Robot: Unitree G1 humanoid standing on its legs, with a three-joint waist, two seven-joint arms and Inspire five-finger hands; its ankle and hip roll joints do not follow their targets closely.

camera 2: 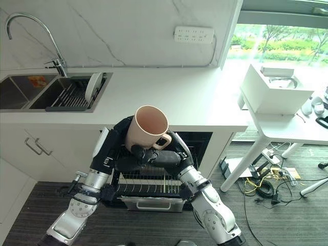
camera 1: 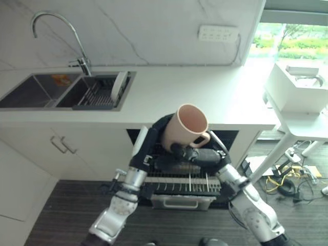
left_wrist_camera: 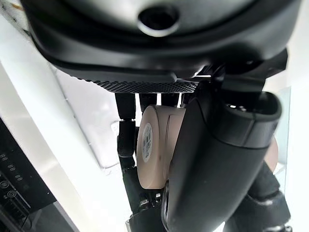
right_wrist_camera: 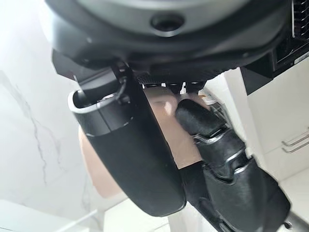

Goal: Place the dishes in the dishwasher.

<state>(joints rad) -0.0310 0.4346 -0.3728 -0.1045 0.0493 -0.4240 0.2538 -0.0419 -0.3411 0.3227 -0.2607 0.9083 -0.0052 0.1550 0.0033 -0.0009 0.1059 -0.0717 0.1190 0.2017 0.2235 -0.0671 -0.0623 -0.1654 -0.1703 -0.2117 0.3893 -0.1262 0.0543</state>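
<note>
A: Where was the mug (camera 1: 188, 126) when we looked?

B: Up in the air in front of the counter (camera 1: 220, 97), over the pulled-out dishwasher rack (camera 1: 182, 183), mouth tipped up toward us. We had both hands on it: the left hand (camera 1: 160, 131) wrapped round its left side and base, the right hand (camera 1: 197, 155) still open at the handle side underneath. The left wrist view showed fingers closed against the pink body.

A: So how far along did we judge ourselves?

B: Early. The mug hadn't gone into the rack, and the rack looked bare as far as we could see past our arms. A white plate (camera 1: 119, 85) stood on edge in the drying rack (camera 1: 97, 95) in the sink (camera 1: 38, 89), far left, so at least that remained too.

A: Anything in our way?

B: Mostly ourselves. Our forearms crossed over the rack, and the counter edge sat just beyond the mug. The white table (camera 1: 297, 128) to the right stood well apart.
</note>
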